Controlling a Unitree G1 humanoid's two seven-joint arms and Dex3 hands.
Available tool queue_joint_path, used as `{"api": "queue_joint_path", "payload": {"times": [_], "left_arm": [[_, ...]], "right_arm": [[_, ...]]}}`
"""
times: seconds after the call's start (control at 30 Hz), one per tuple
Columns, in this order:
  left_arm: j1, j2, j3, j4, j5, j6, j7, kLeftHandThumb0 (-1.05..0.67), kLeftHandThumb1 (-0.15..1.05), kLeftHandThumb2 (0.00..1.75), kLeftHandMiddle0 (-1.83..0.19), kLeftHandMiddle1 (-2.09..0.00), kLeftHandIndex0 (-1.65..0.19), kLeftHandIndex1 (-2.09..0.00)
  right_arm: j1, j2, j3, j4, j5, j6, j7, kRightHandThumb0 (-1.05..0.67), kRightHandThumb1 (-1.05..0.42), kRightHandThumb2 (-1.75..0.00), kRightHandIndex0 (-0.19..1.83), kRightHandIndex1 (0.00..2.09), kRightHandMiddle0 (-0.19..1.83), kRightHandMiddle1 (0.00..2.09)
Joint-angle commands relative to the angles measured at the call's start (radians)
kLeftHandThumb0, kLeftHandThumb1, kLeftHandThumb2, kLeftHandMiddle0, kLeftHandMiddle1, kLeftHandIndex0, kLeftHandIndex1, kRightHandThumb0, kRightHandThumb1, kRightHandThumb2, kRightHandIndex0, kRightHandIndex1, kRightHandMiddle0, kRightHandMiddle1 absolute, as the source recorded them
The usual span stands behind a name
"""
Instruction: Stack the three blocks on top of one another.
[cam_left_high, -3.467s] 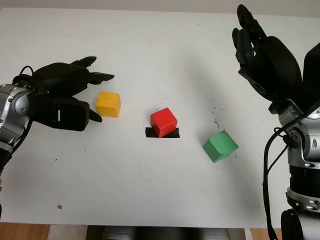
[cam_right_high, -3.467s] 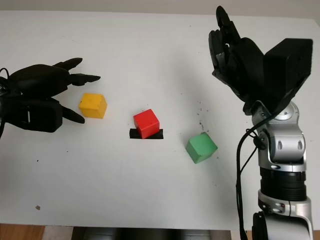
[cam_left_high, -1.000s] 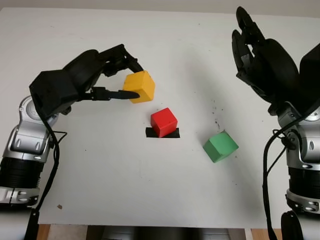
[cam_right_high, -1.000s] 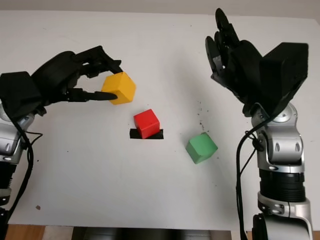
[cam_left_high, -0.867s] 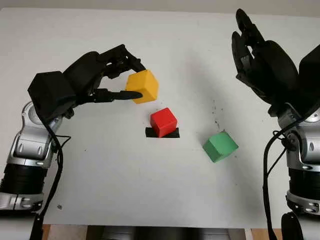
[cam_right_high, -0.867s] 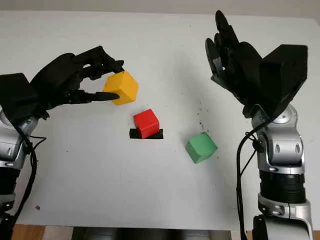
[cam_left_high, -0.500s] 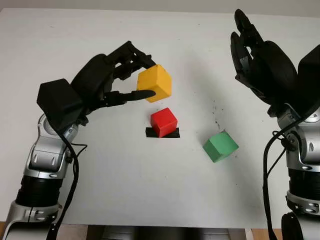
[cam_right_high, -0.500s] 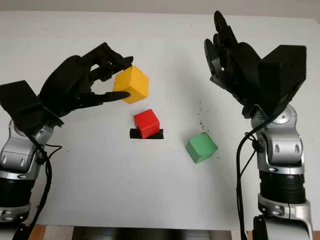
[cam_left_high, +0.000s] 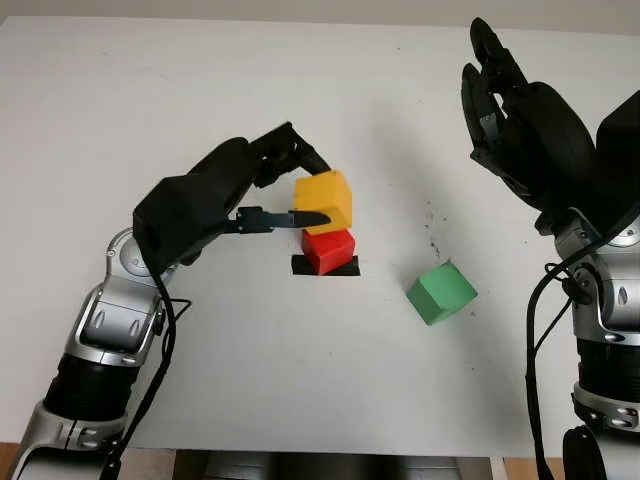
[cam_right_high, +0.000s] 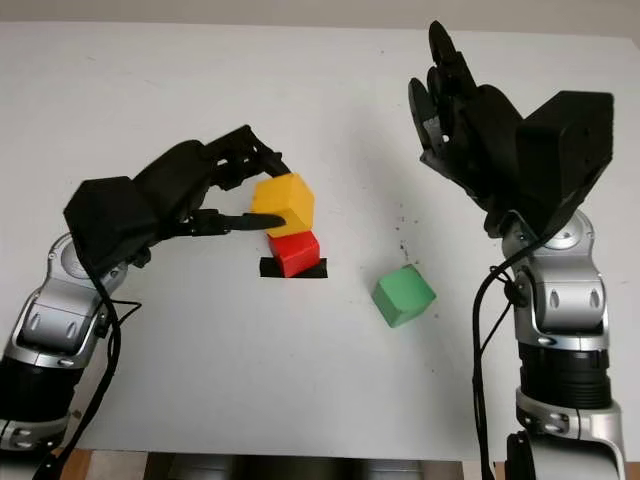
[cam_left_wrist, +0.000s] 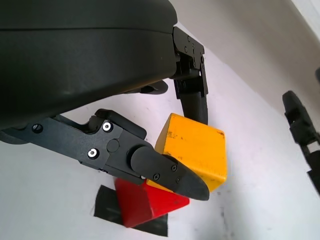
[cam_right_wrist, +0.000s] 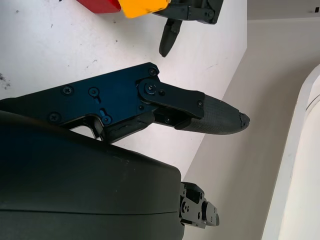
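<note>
Yellow block (cam_left_high: 324, 198), tilted, pinched by left hand (cam_left_high: 262, 190) atop red block (cam_left_high: 329, 248) on black tape (cam_left_high: 325, 266); green block (cam_left_high: 440, 292) at four o'clock; right hand (cam_left_high: 520, 125) raised, open, two o'clock.

No legible text or markings.

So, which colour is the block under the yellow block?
Red, seen best in the left wrist view.

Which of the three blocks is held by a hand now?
The yellow block, gripped by the left hand above the red block; the green block lies alone.
</note>
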Motion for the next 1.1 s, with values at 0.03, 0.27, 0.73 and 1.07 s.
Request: {"api": "queue_joint_path", "payload": {"times": [0.03,0.27,0.73,1.07], "left_arm": [[-0.041,0.023,-0.019,-0.034,0.025,0.002,-0.031,-0.35,1.03,0.05,-0.27,-0.05,-0.24,-1.89],[-0.078,0.028,-0.023,-0.038,0.037,0.012,-0.067,-0.34,1.01,0.05,-0.28,-0.05,-0.28,-1.91],[-0.090,0.027,-0.025,-0.043,0.065,0.033,-0.089,-0.34,1.00,0.05,-0.31,-0.07,-0.28,-1.85],[-0.129,0.057,-0.024,-0.012,0.030,0.027,-0.185,-0.39,1.03,0.06,-0.26,-0.04,-0.21,-1.88]], "right_arm": [[0.009,0.010,0.005,-0.034,0.008,0.006,-0.007,-0.67,-1.05,-0.67,-0.19,0.00,-0.19,0.00],[0.017,0.025,0.005,-0.044,0.014,0.009,-0.024,-0.65,-1.05,-0.69,-0.19,0.00,-0.19,0.00],[0.020,0.022,0.008,-0.038,0.006,-0.002,-0.031,-0.66,-1.05,-0.69,-0.19,0.00,-0.19,0.00],[0.019,0.023,0.006,-0.039,0.011,-0.003,-0.031,-0.64,-1.05,-0.69,-0.19,0.00,-0.19,0.00]]}}
